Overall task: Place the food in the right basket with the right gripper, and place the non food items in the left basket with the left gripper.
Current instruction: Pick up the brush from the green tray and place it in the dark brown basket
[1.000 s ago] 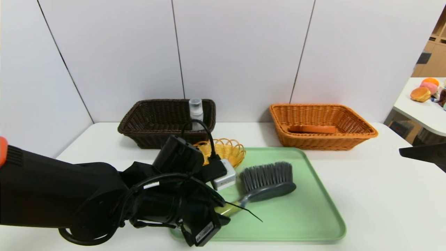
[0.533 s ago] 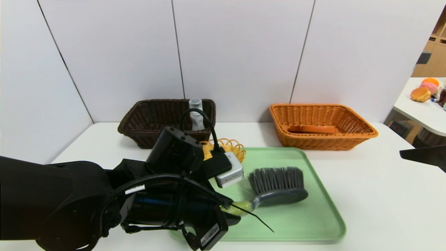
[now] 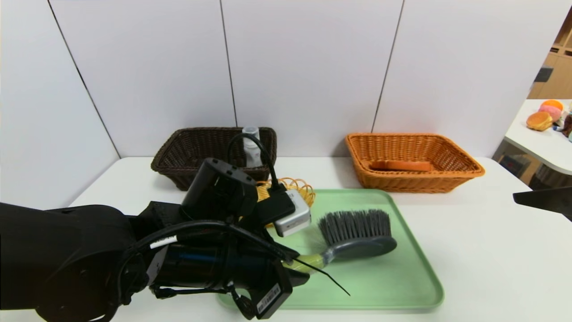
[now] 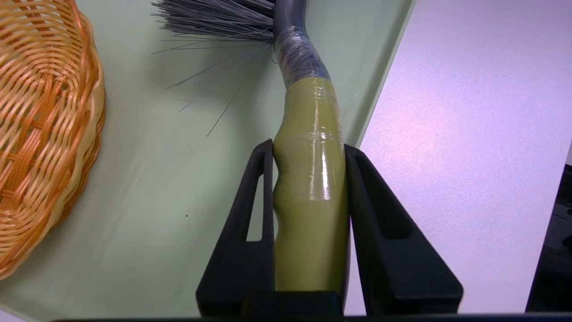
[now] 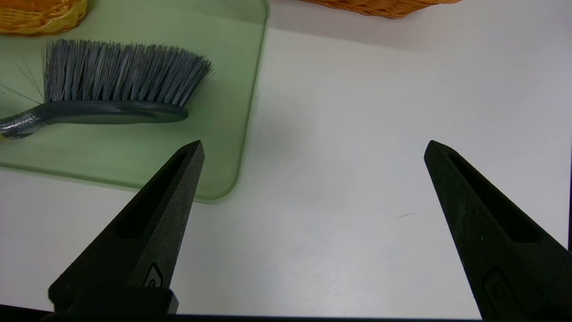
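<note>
Now the left gripper is clamped on the green handle of the brush, which hangs just above the tray, while the right gripper waits wide open over the table, to the right of the tray. I think the long brush can swing or slip in the grasp and knock the small yellow basket at the tray's far-left corner, because it is held only at the handle's end. I count one brush, one tray, one bottle and three baskets: the brown, the orange and the small yellow.

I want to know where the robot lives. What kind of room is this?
Probably a robot test room: a bare white table against plain wall panels, with sorting baskets and toy food on a side table.
</note>
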Robot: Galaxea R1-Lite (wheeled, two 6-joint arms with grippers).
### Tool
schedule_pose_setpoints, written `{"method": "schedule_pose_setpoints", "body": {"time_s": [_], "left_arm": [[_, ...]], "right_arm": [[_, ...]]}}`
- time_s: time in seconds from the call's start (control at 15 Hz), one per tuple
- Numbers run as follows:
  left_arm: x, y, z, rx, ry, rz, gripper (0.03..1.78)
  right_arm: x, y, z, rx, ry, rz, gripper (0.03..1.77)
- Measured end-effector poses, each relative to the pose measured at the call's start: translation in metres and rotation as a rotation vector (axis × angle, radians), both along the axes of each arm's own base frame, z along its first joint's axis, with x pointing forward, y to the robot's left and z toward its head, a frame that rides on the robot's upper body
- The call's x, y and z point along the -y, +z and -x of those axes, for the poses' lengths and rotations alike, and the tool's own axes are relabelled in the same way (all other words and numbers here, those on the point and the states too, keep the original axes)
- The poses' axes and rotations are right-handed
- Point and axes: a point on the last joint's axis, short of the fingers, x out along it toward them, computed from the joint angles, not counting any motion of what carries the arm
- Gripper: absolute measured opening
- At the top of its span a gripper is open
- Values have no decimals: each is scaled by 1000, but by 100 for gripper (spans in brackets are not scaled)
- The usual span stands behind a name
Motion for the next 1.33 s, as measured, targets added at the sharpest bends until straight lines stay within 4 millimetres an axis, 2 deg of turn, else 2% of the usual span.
{"method": "schedule_pose_setpoints", "body": {"time_s": [0.2,0.8,1.33], "left_arm": [[-2,14,2,13,14,44,51],[-19,78,15,52,62,161,51],[-33,98,21,90,107,193,51]], "right_arm": [[0,-2,0,-9,-5,6,170],[2,-3,-1,-14,-21,7,170],[2,-4,-1,-18,-34,-8,170]]}}
